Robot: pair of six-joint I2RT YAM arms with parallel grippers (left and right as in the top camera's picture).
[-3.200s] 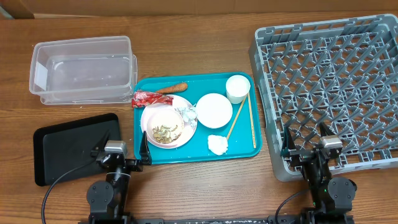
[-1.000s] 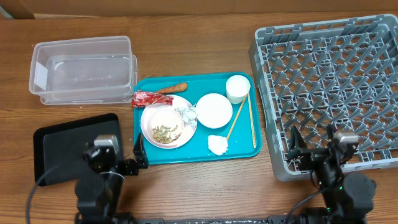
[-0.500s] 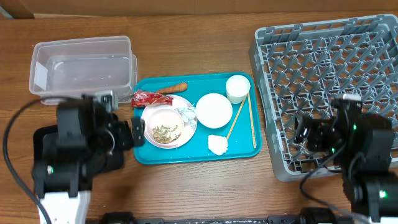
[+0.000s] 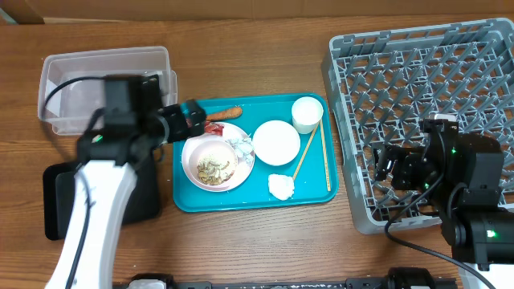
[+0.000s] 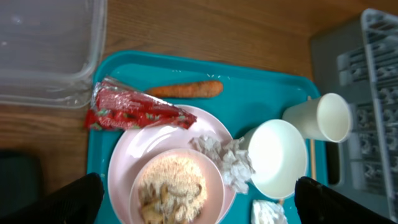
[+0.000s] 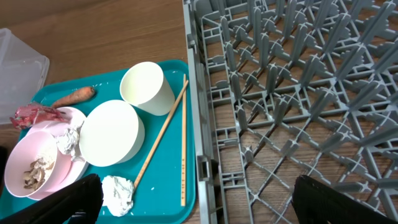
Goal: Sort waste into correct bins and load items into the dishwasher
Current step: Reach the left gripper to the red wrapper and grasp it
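Observation:
On the teal tray (image 4: 317, 194) lie a red wrapper (image 5: 137, 111), an orange carrot stick (image 5: 185, 90), a pinkish bowl (image 4: 210, 164) of beige scraps with rice (image 5: 171, 186) on a white plate (image 5: 121, 171), crumpled foil and tissue (image 5: 224, 158), a white bowl (image 4: 276, 142), a white cup (image 4: 307, 114), two chopsticks (image 6: 160, 138) and a tissue wad (image 4: 280, 186). My left gripper (image 4: 193, 119) hangs open and empty above the wrapper and pinkish bowl. My right gripper (image 4: 384, 164) is open and empty over the grey dish rack's (image 4: 426, 88) front left part.
The clear tub (image 4: 104, 88) stands at the back left, next to the teal tray. The flat black tray (image 4: 64, 201) lies at the front left, partly hidden under my left arm. The rack's left wall (image 6: 198, 124) runs close along the teal tray's right edge.
My left arm has swung from the table's front edge up and right to the tray's back left corner. My right arm has lifted and moved back over the rack. Both grippers stay open.

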